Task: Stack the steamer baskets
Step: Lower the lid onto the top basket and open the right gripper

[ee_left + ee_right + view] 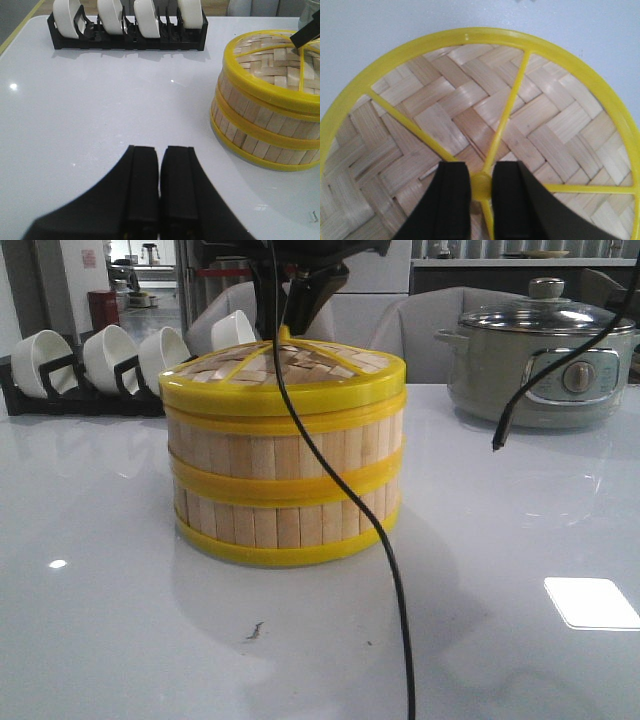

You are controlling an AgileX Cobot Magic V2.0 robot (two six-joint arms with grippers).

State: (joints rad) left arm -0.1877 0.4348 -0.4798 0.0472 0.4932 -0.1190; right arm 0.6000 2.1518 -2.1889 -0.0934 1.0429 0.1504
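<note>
Stack: 2 pale bamboo-slat, yellow-rimmed steamer baskets (285,490) stacked, woven yellow-rimmed lid (470,130) on | right gripper (480,187) pinches lid's yellow knob (481,186) | left gripper (159,185) closed, empty | you only need to release.

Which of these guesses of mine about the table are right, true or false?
1. The woven lid sits on top of two stacked steamer baskets. True.
2. The right gripper has its jaws on either side of the lid's yellow knob. True.
3. The left gripper is holding a basket. False: its jaws are together over the bare table and hold nothing.
4. The white bowls lie loose on the table. False: they stand on edge in a black rack.
5. The grey-green pot stands with its glass lid on. True.
6. The pot touches the baskets. False: bare table lies between them.
</note>
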